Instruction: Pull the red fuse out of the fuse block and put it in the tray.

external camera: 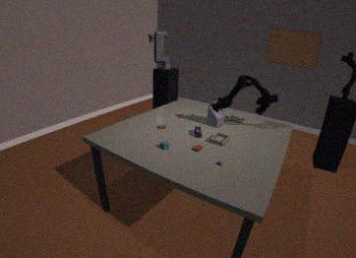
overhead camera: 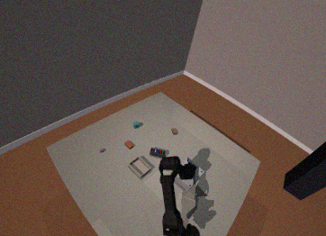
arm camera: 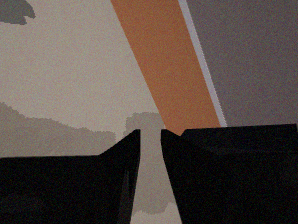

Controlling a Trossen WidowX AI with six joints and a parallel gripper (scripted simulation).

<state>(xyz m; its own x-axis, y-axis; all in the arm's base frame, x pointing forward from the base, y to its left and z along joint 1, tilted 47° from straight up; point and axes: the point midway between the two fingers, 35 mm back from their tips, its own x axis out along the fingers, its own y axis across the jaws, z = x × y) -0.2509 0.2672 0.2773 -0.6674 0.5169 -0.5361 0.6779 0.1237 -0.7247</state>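
The dark fuse block (overhead camera: 153, 154) (external camera: 198, 134) stands on the table with a row of small coloured fuses in it. The red fuse appears to be in that row, but it is too small to make out surely. The tray (overhead camera: 135, 172) (external camera: 214, 142) is a square, shallow, light-rimmed one beside the block, and no fuse shows in it. My gripper (external camera: 260, 111) (arm camera: 150, 134) is raised on the far side of the arm's base, well away from block and tray. Its fingers stand a small gap apart with nothing between them. Neither block nor tray shows in the wrist view.
A teal object (overhead camera: 136, 124) (external camera: 164, 146), an orange block (overhead camera: 129, 144) (external camera: 197, 148), a tan piece (overhead camera: 175, 131) (external camera: 161, 127) and a small grey piece (overhead camera: 103, 150) (external camera: 219, 163) lie around the block and tray. The white arm base (external camera: 215, 118) stands behind them.
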